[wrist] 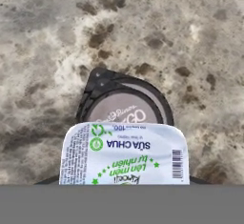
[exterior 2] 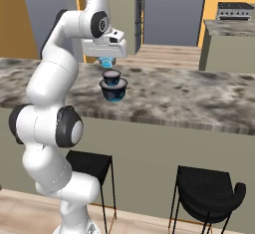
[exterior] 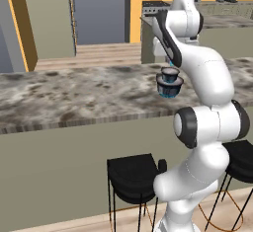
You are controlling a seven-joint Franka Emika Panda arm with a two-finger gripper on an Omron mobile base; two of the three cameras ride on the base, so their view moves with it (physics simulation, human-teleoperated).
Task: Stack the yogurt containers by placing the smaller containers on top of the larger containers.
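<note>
**Above the dark cup, small cup in my grip**

Over the marbled table, my end effector is clamped on the light-blue yogurt cup, its printed white lid facing my hand camera. Directly beneath stands the round dark-blue cup with its grey lid, apart from mine.

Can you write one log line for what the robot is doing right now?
tool: shut on small light-blue cup | where: right above dark round cup | stack: not yet let go | under: stone counter
</note>
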